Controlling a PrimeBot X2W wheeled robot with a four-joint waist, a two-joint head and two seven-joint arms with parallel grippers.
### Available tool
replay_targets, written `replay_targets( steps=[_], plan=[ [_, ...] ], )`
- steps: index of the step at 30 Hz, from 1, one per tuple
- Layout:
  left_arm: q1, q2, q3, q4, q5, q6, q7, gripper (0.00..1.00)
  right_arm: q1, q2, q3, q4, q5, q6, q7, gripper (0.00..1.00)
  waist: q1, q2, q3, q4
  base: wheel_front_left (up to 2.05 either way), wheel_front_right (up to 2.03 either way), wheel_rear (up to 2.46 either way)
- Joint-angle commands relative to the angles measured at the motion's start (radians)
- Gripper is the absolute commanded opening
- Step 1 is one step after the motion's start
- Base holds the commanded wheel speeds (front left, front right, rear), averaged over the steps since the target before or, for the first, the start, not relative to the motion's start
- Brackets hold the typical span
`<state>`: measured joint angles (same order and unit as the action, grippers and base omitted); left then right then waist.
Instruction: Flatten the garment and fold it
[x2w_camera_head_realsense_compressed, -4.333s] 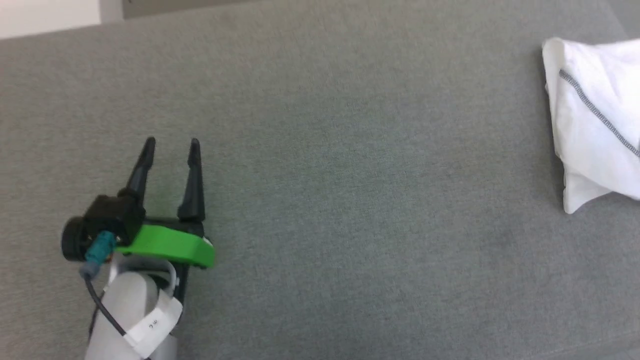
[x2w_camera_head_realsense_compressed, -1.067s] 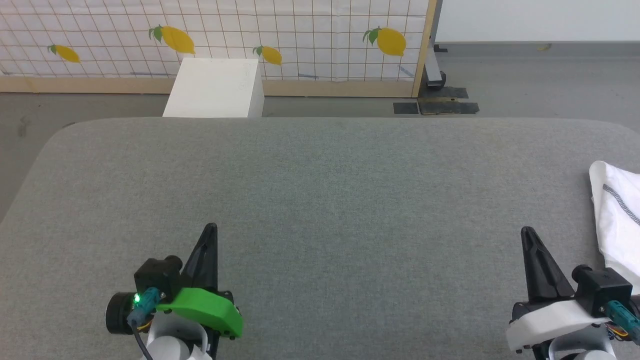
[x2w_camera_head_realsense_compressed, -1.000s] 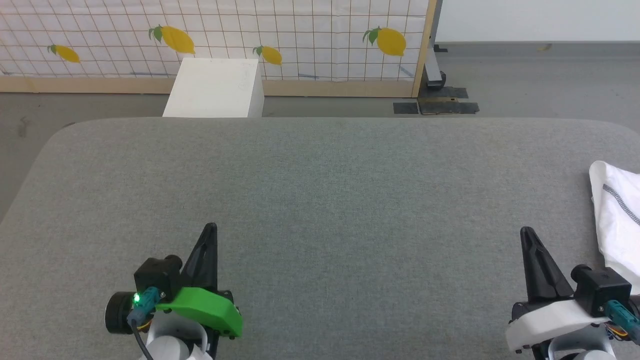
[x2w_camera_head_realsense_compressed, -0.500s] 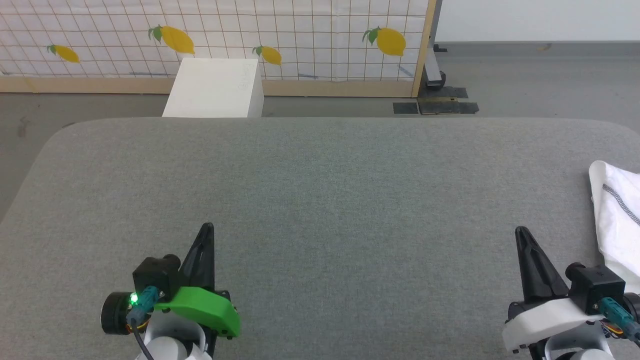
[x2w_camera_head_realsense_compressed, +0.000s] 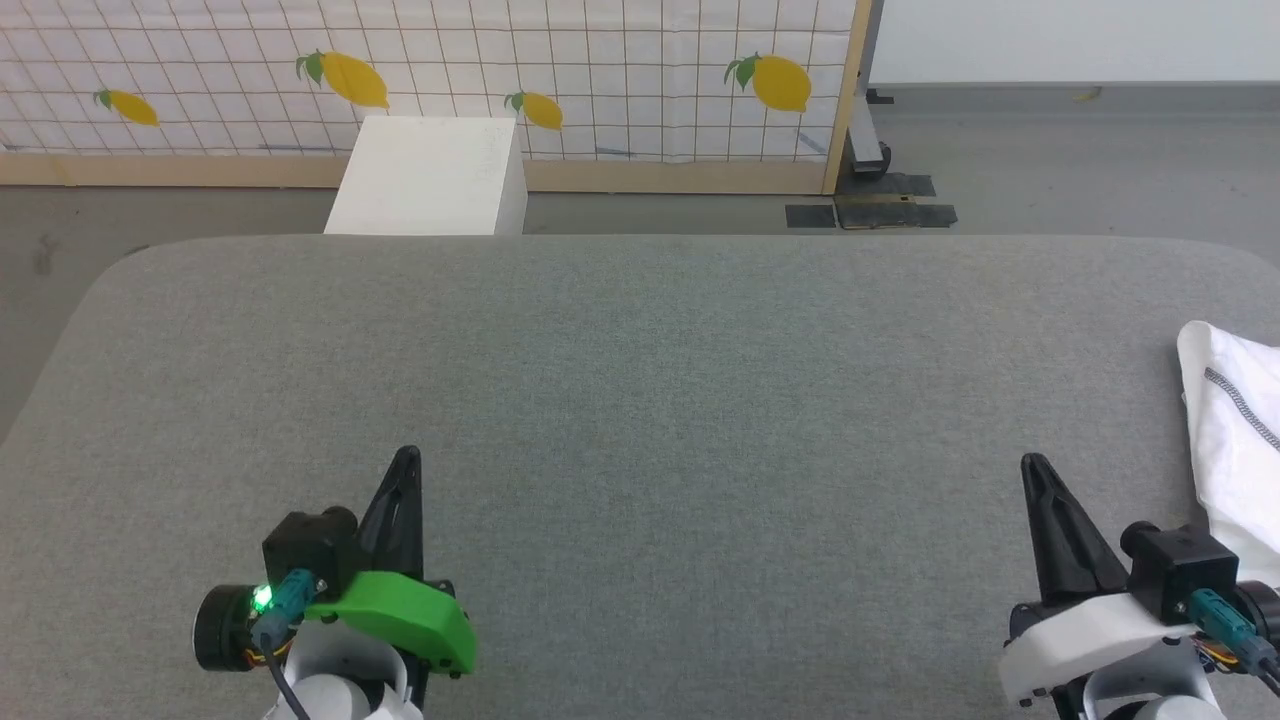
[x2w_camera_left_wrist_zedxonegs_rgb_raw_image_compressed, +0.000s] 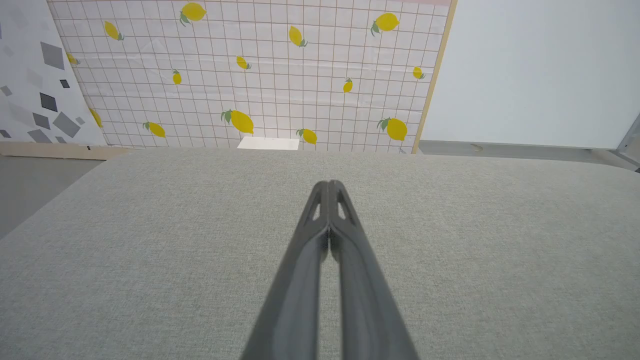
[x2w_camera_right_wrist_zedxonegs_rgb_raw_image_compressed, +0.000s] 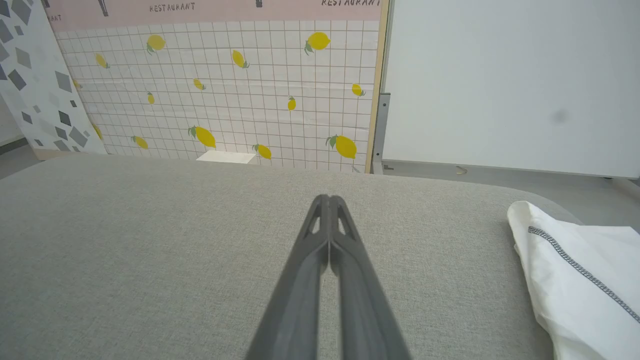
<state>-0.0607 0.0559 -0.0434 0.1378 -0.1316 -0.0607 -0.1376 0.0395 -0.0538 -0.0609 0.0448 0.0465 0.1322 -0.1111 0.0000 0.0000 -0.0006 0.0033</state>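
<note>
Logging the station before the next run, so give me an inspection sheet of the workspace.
Surface: grey fabric table, flat.
Job's things: white garment, folded over, at the table's right edge, partly out of frame.
Clutter: nothing seen.
End effectors: left end effector and right end effector shut, empty, off the garment.
Cables: teal-plugged cable at left wrist; teal plug at right wrist.
Surroundings: white box, lemon-print panel behind the table.

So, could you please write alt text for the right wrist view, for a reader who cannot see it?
The right gripper, its two dark fingers shut together, points across a grey fabric table. A white garment with dark zigzag stitching lies at the view's right, apart from the gripper. Behind stands a lemon-patterned tiled panel.
</note>
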Motion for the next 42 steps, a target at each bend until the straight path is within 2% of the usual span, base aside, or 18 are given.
replay_targets(
  steps=[1, 42],
  plan=[
    [0.018, -0.003, 0.005, -0.009, 0.021, 0.006, 0.005, 0.0, -0.017, 0.002, 0.005, -0.007, -0.009, -0.001, 0.005, 0.0, 0.0, 0.0, 0.0, 0.0, 0.0, 0.0, 0.0],
    [0.046, -0.005, 0.03, -0.093, 0.093, 0.041, 0.091, 0.0, -0.032, 0.003, 0.041, -0.032, -0.033, -0.001, 0.074, 0.0, 0.0, 0.0, 0.0, -0.002, 0.0, 0.0, 0.0]
  ],
)
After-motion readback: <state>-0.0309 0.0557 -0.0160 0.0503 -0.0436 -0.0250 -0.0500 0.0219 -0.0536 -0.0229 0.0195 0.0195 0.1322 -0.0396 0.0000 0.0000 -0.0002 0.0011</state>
